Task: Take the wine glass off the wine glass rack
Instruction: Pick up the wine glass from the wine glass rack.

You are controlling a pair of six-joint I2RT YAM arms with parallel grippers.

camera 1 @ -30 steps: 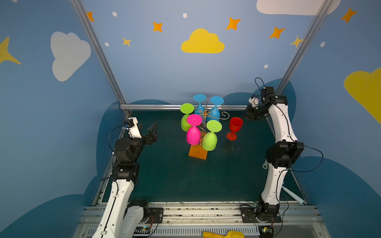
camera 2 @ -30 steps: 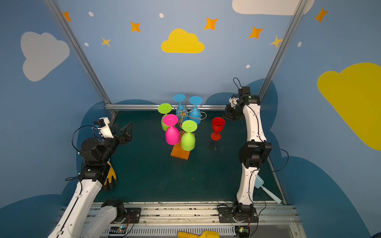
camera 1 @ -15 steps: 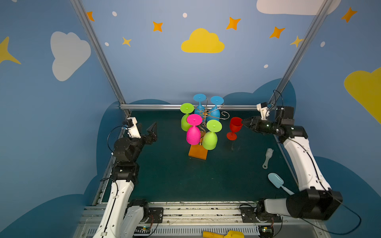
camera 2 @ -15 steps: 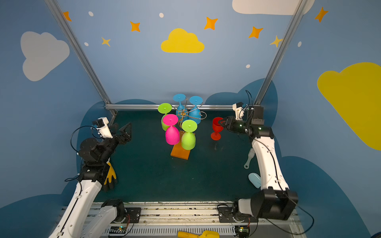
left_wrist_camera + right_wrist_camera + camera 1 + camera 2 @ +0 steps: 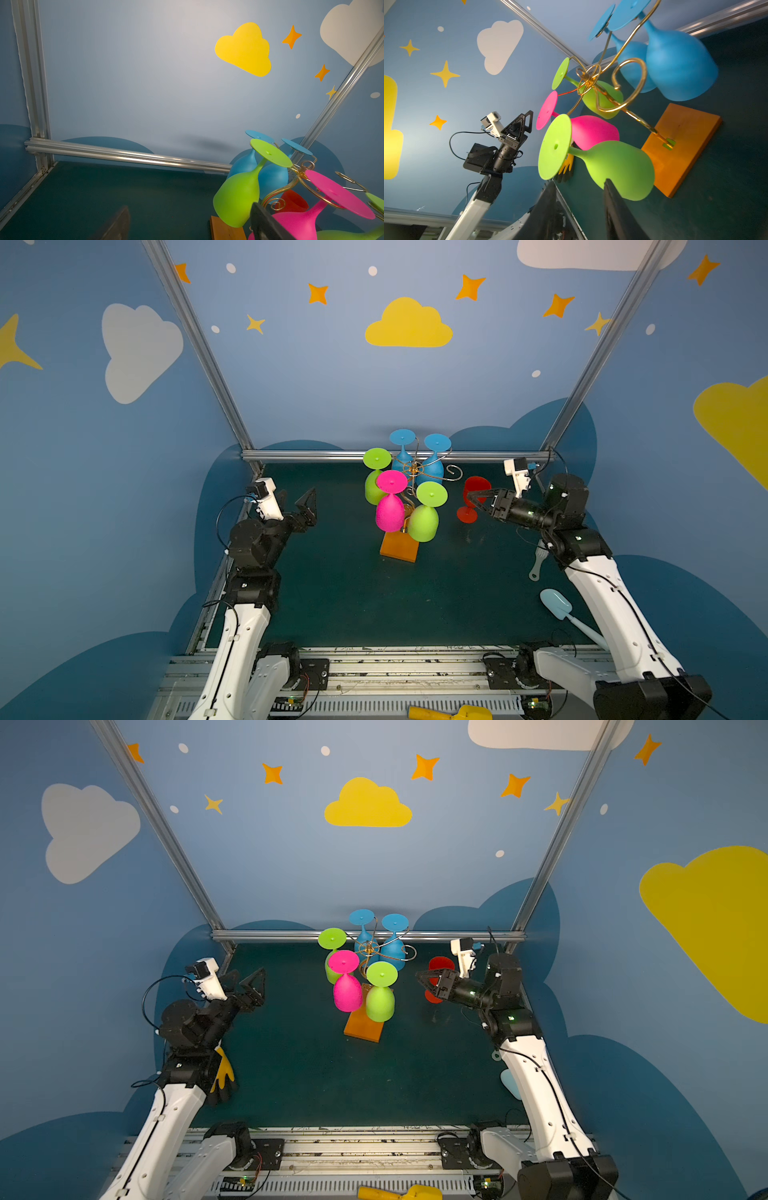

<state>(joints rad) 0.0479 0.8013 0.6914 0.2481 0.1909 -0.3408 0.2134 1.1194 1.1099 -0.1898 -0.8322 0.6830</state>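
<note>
Spread partway, with nothing between its fingers in the wrist view, the right pincer point(image 5: 471, 501) hangs just to the right of the wine glass rack point(image 5: 414, 469). In both top views its tips overlap the red wine glass point(image 5: 477, 483), and whether they touch it cannot be told. That glass stands upright on the dark green mat point(image 5: 353, 593), off the rack and just beside it. The rack stands toward the back middle of the mat. It is thin gold wire: a wavy stem rises from a flat orange-brown wooden base point(image 5: 399, 548) to a small hub, from which curled scroll arms fan out. Five glasses hang from it bowl-down with their round feet on top: a pink glass point(image 5: 390, 512) and a lime green glass point(image 5: 423, 524) nearest the front, another green glass point(image 5: 377, 458) on the left, and two blue glasses point(image 5: 437, 443) at the back. One curl point(image 5: 455, 472) juts toward the red glass. The left pincer point(image 5: 297, 495) is spread wide and holds nothing, raised over the mat's left edge, well apart from the rack.
</note>
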